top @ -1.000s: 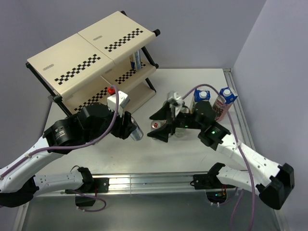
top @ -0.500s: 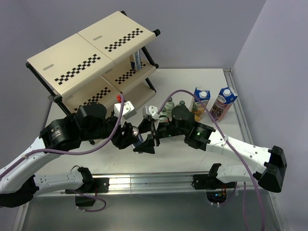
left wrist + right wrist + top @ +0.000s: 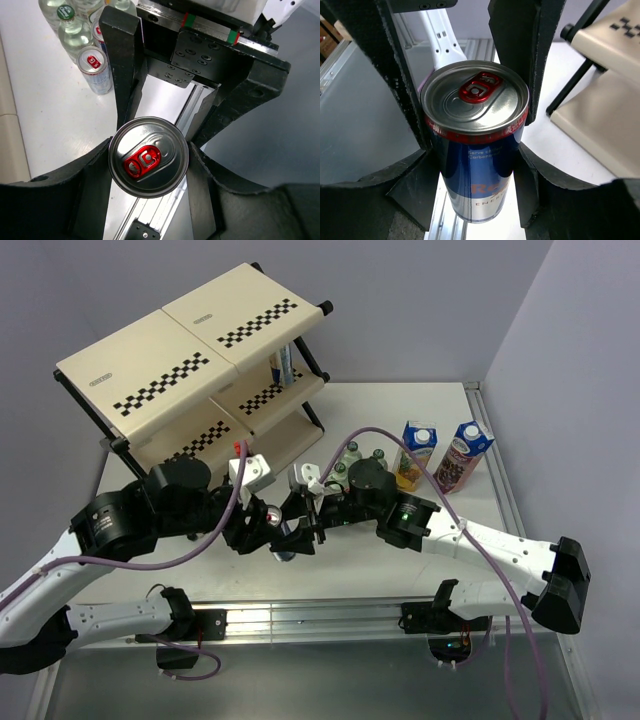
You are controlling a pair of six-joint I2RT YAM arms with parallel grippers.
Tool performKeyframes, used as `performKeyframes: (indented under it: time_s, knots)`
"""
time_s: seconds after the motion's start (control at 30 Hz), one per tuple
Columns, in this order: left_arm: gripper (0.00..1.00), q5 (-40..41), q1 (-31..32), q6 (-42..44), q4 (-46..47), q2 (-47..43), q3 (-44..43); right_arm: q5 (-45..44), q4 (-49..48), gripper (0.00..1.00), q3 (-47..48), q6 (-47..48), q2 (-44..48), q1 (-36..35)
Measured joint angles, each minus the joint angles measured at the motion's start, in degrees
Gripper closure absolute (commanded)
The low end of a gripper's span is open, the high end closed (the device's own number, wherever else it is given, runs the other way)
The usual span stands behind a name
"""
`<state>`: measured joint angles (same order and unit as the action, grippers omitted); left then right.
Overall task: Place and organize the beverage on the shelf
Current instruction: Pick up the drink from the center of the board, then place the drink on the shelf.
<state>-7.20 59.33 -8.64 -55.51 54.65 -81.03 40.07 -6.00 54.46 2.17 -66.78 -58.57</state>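
A slim blue-silver can (image 3: 476, 150) with a red tab hangs above the table's near edge, between both arms. My left gripper (image 3: 148, 159) is shut on this can (image 3: 148, 156) from either side. My right gripper (image 3: 476, 182) has come onto the same can from the opposite direction, and its fingers lie against both sides of the can's body. From above, the can (image 3: 279, 540) sits between the left gripper (image 3: 262, 525) and the right gripper (image 3: 297, 530). The shelf (image 3: 190, 350) stands at the back left, with one can (image 3: 283, 365) on its middle tier.
Another can (image 3: 95, 67) and clear bottles (image 3: 72, 30) stand on the table behind the arms. The bottles (image 3: 352, 455) cluster mid-table. A yellow carton (image 3: 417, 450) and a purple carton (image 3: 463, 455) stand at the right. The shelf's lower corner (image 3: 605, 100) is close on the left.
The right arm has swung left from the bottles to the can in my left gripper, and its jaws have narrowed around it. The left arm has drawn the can toward the near edge.
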Motion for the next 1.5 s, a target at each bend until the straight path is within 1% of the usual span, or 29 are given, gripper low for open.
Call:
performKeyframes:
  time_s: [0.03, 0.1, 0.13, 0.17, 0.33, 0.43, 0.5, 0.67, 0.8, 0.9, 1.07, 1.2, 1.33, 1.5]
  knots:
    - [0.57, 0.2, 0.0, 0.0, 0.1, -0.3, 0.0, -0.1, -0.5, 1.0, 0.0, -0.2, 0.0, -0.1]
    - [0.4, 0.8, 0.1, 0.0, 0.6, -1.0, 0.0, -0.4, -2.1, 1.0, -0.1, -0.7, 0.0, -0.2]
    - [0.23, 1.3, 0.2, 0.0, 1.0, -1.3, 0.0, -0.7, -3.1, 1.0, -0.2, -1.0, 0.0, -0.2]
    - [0.2, 1.8, 0.2, 0.0, 1.4, -1.6, 0.0, -0.9, -4.2, 1.0, -0.4, -1.5, 0.0, -0.3]
    - [0.01, 10.3, 0.1, -2.2, 4.1, -2.5, -1.1, -4.9, -8.8, 1.0, -2.9, -4.0, 0.5, -0.4]
    - [0.01, 15.6, 0.0, -3.4, 5.9, -2.4, -2.7, -7.5, -10.2, 1.0, -3.9, -5.1, 0.5, -0.4]
    - [0.01, 20.8, 0.0, -4.7, 6.8, -2.5, -3.8, -10.7, -11.1, 1.0, -4.2, -5.8, 0.5, -0.4]
    - [0.01, 38.4, 0.0, -10.0, 10.0, -5.3, -3.4, -26.7, -14.9, 1.0, -4.3, -7.8, 0.0, -0.2]
    - [0.0, 51.8, 0.0, -13.4, 14.8, -11.9, 3.8, -39.6, -17.3, 1.0, -1.8, -7.0, -4.0, 0.8]
    - [0.01, 57.8, -0.1, -13.9, 17.0, -15.7, 9.7, -43.2, -17.2, 1.0, 3.1, -6.8, -9.6, 2.8]
    - [0.0, 61.1, -0.3, -14.4, 19.4, -17.0, 14.3, -44.4, -18.5, 1.0, 10.0, -7.3, -17.4, 8.5]
    - [0.0, 61.1, -1.3, -14.5, 20.8, -17.1, 15.2, -45.4, -18.8, 1.0, 16.5, -7.2, -24.1, 11.8]
    - [0.0, 59.9, -3.9, -14.3, 21.9, -17.0, 16.0, -46.1, -18.4, 1.0, 24.2, -6.6, -30.6, 12.5]
    - [0.0, 57.0, -7.0, -13.9, 22.2, -16.3, 16.2, -46.2, -16.5, 1.0, 30.7, -5.5, -35.5, 12.7]
